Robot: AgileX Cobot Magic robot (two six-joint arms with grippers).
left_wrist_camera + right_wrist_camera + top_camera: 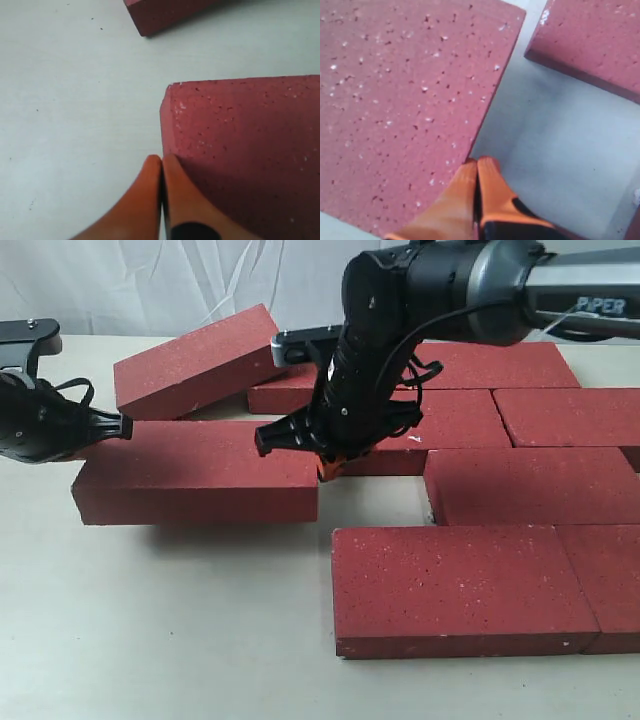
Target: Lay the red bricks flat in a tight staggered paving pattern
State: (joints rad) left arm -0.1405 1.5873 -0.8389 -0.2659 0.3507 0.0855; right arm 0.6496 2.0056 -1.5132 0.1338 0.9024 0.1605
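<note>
Loose brick (pixel 195 480) is held up off table, left of paved rows (pixel 520 485), with tabletop (pixel 385 505) gap between. Left tool (pixel 161 161) & right tool (pixel 477 162) both pinched closed, empty, tips at opp. ends of brick: they clamp it between them to carry it. Rear brick (pixel 190 360) tilted, not yet laid.
</note>
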